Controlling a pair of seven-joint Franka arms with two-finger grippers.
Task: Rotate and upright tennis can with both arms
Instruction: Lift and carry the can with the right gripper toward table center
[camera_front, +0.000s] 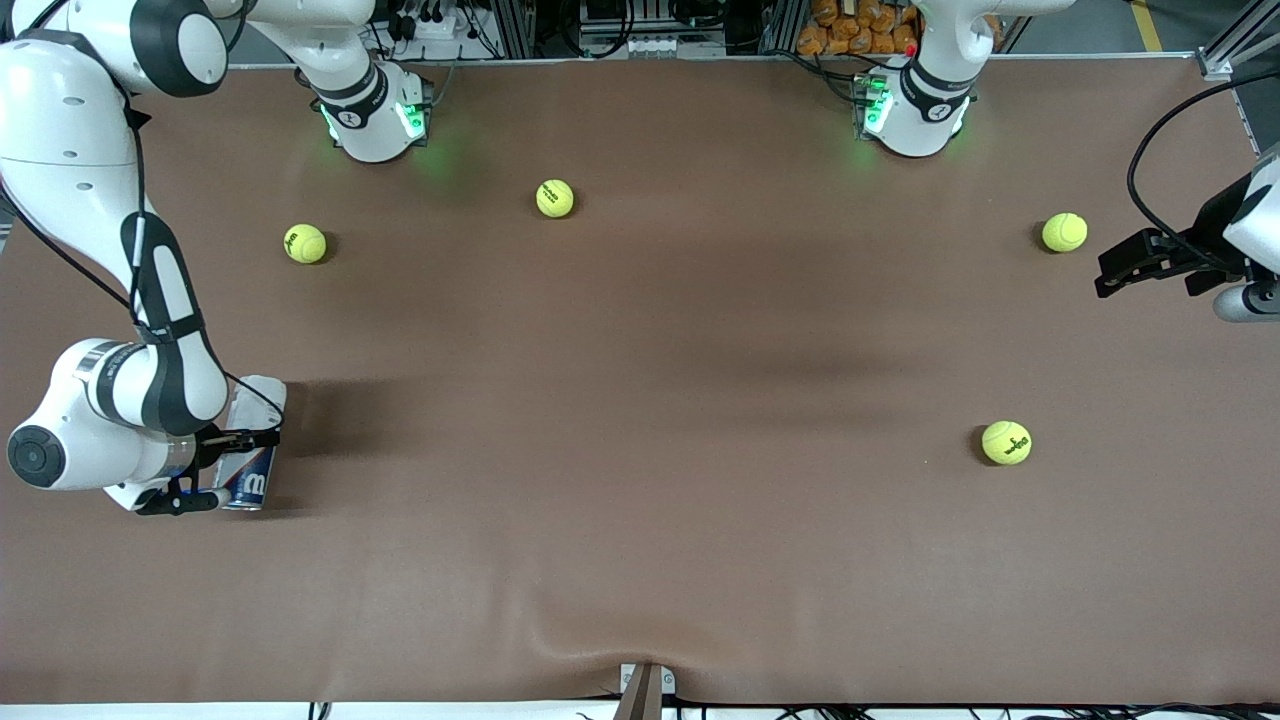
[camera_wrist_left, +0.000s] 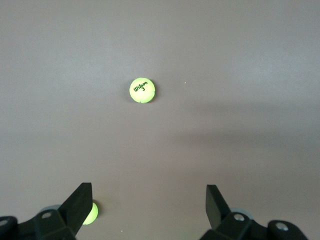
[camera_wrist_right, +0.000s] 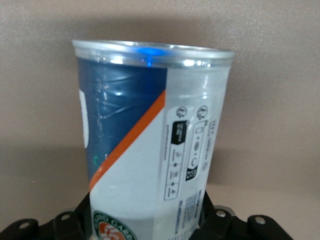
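Observation:
The tennis can (camera_front: 255, 440), silvery-white and navy with a white "W", is at the right arm's end of the table, its length running toward the front camera. My right gripper (camera_front: 225, 468) is closing on its body from above. In the right wrist view the can (camera_wrist_right: 150, 125) fills the space between the black fingers (camera_wrist_right: 207, 222), with its rim pointing away from the camera. I cannot tell if it rests on the table. My left gripper (camera_front: 1135, 262) waits open and empty, high over the left arm's end; its fingers (camera_wrist_left: 80, 205) stand wide apart.
Several yellow-green tennis balls lie on the brown table: one (camera_front: 305, 243) and another (camera_front: 555, 198) near the right arm's base, one (camera_front: 1064, 232) beside my left gripper, one (camera_front: 1006, 442) nearer the front camera. The left wrist view shows a ball (camera_wrist_left: 142, 90).

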